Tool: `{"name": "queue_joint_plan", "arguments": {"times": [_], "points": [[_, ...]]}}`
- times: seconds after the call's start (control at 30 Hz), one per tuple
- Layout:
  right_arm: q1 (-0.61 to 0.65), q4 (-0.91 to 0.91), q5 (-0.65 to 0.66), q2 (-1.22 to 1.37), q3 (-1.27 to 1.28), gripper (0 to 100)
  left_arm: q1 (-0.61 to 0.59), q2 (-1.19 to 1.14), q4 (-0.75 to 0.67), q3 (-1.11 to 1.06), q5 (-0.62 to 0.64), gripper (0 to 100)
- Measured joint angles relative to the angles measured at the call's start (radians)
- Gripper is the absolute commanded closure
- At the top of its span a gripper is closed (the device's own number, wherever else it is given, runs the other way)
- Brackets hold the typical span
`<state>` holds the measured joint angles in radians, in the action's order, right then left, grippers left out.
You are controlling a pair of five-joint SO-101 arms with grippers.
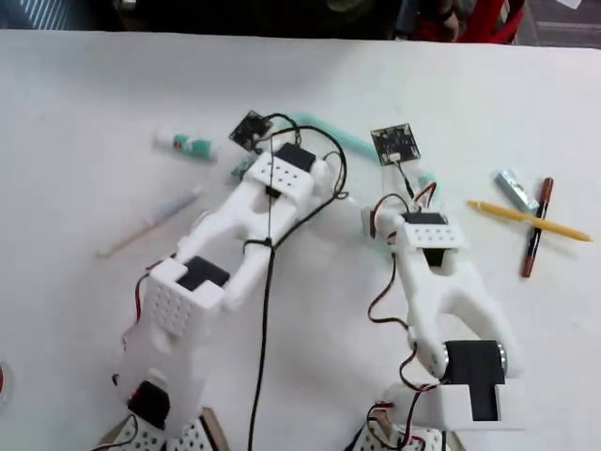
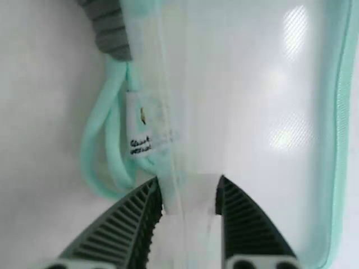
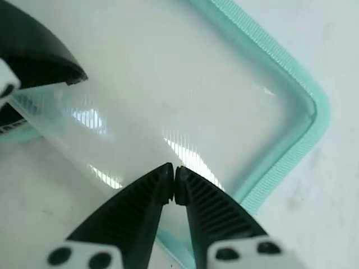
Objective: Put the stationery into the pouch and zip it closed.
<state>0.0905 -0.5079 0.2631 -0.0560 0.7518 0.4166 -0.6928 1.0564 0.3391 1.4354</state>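
Observation:
A clear pouch [image 2: 252, 101] with mint-green trim lies flat under both arms; a strip of its trim [image 1: 331, 132] shows in the high view. My left gripper [image 2: 188, 193] is open around the pouch's edge beside the green loop [image 2: 98, 151] and the grey pull [image 2: 109, 28]. My right gripper [image 3: 174, 180] has its tips together on the clear sheet near a rounded corner [image 3: 305, 120] of the pouch. The stationery lies outside the pouch: a glue stick [image 1: 185, 144] and a white pen [image 1: 150, 222] to the left, a yellow pencil [image 1: 531, 221], a red-brown pen [image 1: 537, 225] and a small silver piece [image 1: 516, 190] to the right.
The white table [image 1: 84, 103] runs to a dark far edge. Black cables [image 1: 268, 282] trail between the left arm [image 1: 216, 254] and the right arm [image 1: 441, 282]. The other arm's black finger [image 3: 33, 53] shows in the right wrist view.

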Motion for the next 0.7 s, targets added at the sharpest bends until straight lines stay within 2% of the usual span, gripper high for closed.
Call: {"name": "queue_joint_plan", "arguments": {"times": [0.5,0.7], "points": [[0.002,0.000,0.000,0.000,0.000,98.1,-0.002,0.006,0.003,0.012,-0.005,98],[0.002,-0.037,0.000,-0.069,0.020,98.1,0.003,0.089,0.109,0.043,-0.068,98]]}}
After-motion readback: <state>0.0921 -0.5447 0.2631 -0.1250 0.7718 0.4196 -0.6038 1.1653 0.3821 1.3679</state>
